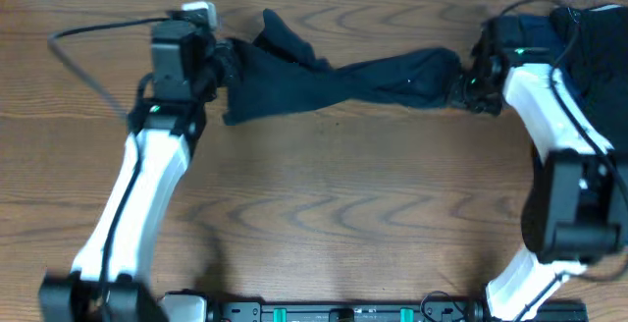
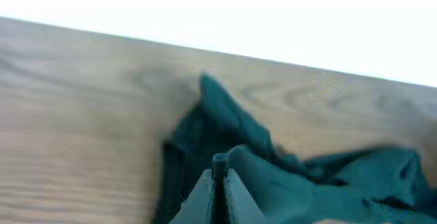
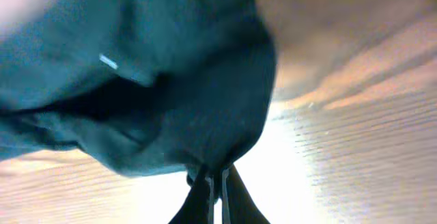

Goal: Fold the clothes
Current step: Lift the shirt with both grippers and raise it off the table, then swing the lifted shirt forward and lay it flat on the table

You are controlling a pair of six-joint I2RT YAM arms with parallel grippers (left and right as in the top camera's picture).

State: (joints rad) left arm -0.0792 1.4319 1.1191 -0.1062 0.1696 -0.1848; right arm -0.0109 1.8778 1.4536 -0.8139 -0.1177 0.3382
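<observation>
Clothes (image 1: 373,75), here one long piece of dark navy fabric, are gripped at both ends. The left pincer (image 1: 228,67) is closed on the left end; in the left wrist view its two fingers (image 2: 205,200) press together with a fold of the fabric caught between them at the tips. The right pincer (image 1: 459,81) is also closed, on the right end, and in the right wrist view the cloth bunches into the narrow point where the pincer (image 3: 217,183) meets. From these two grips the piece runs across the far part of the bench (image 1: 343,185) as a twisted band, wider and more crumpled near the left pincer, where one corner stands up toward the far edge, and thinner near the right one. A small white mark (image 3: 108,61) shows on the fabric not far from the right grip. Beyond the right pincer, in the far right corner, a second dark heap (image 1: 594,27) of cloth lies partly under the right arm (image 1: 549,116). The left arm (image 1: 147,175) reaches in from the near left side.
</observation>
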